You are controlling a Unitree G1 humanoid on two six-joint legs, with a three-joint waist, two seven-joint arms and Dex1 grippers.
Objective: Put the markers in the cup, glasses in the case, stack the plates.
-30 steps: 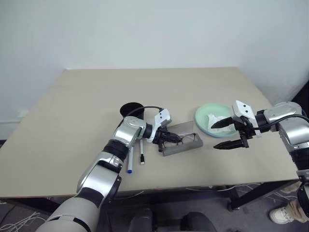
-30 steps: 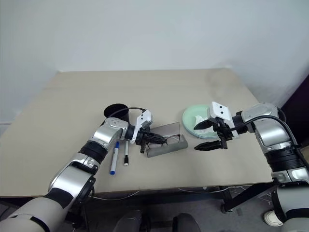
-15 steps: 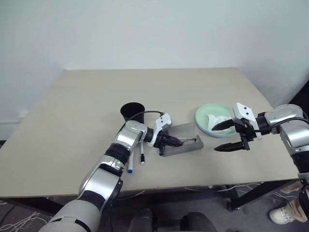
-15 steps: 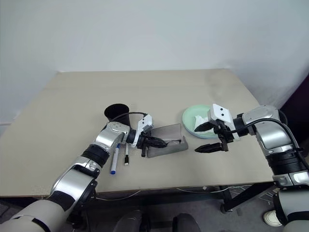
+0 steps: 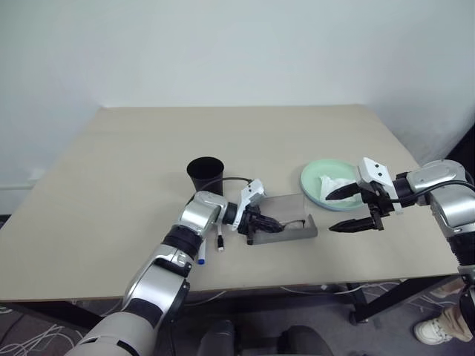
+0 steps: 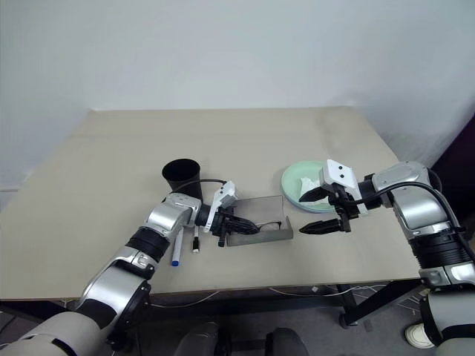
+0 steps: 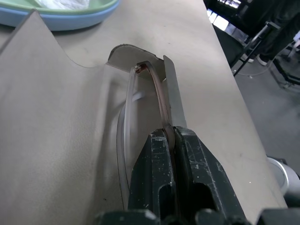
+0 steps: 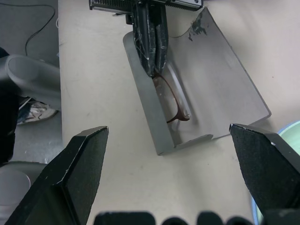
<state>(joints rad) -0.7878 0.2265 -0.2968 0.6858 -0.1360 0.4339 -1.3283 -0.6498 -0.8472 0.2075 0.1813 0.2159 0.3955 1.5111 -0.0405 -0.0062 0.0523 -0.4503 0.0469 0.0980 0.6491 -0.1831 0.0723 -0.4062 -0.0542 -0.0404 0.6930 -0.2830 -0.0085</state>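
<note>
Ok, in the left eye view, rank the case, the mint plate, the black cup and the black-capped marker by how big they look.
1. The case, lid open, looks largest.
2. The mint plate, though the right arm covers part of it, so its gap to the case is unsure.
3. The black cup.
4. The black-capped marker, mostly hidden by the left arm.

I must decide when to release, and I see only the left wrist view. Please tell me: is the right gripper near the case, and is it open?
Observer: The right gripper is open and hangs beside the case, apart from it.
Operator: Are the markers in the cup?
Observer: No. The markers lie on the table, in front of the cup.
Operator: Is the lid open?
Observer: Yes. The left gripper, shut on the glasses, holds them inside the open case.
</note>
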